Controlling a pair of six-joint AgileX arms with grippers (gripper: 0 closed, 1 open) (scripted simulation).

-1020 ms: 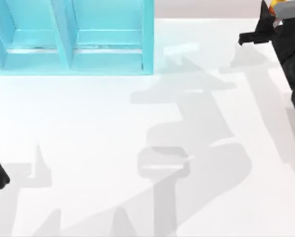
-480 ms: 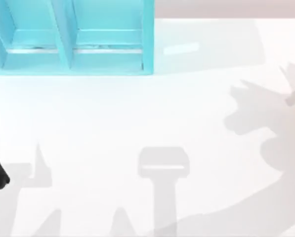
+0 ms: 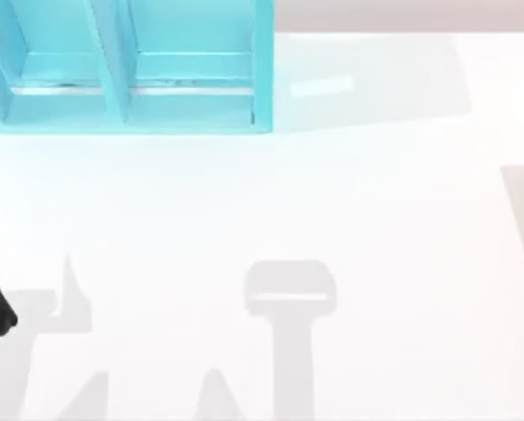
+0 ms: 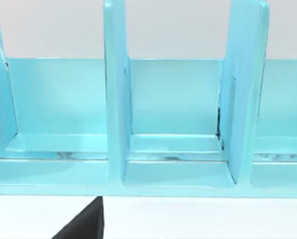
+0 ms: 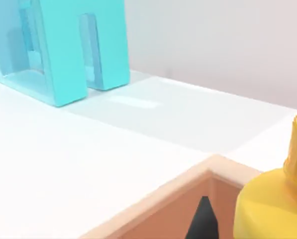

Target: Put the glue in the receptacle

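Right tool grip state can't be told; glue (image 5: 275, 204) sits right at it, receptacle (image 3: 130, 70) right beside it.

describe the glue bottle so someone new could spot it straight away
Start from the tall turquoise divided rack on the white table. Across that table, by a peach-coloured box, the glue sits close to the right wrist camera. It alone is rounded and yellow, with a white tip.
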